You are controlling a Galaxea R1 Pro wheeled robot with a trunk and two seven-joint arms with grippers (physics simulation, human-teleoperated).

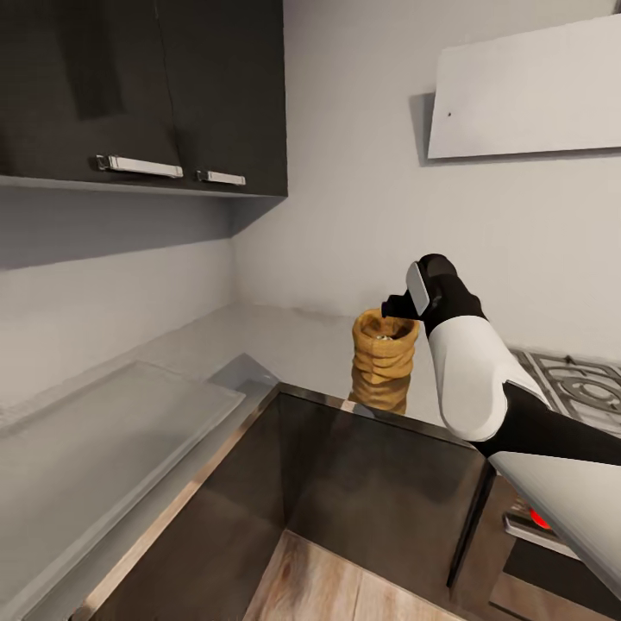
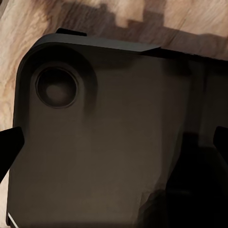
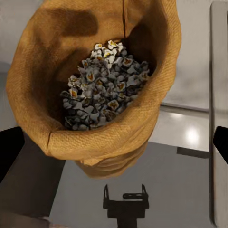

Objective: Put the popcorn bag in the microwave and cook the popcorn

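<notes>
The popcorn bag (image 1: 384, 360) stands upright on the grey surface (image 1: 259, 332), just beyond the dark cabinet corner that hides its base. The right gripper (image 1: 398, 304) hovers at the bag's rim; in the right wrist view its jaws are spread wide on either side of the bag (image 3: 97, 90), whose mouth shows popcorn kernels (image 3: 102, 88). The left gripper's (image 2: 114, 142) jaws are also spread, its fingertips (image 2: 10, 142) cut off at the frame edges.

surface: grey countertop (image 1: 285, 341) | on it: popcorn bag (image 1: 383, 360) upright | beside: steel hob (image 1: 578, 384)
</notes>
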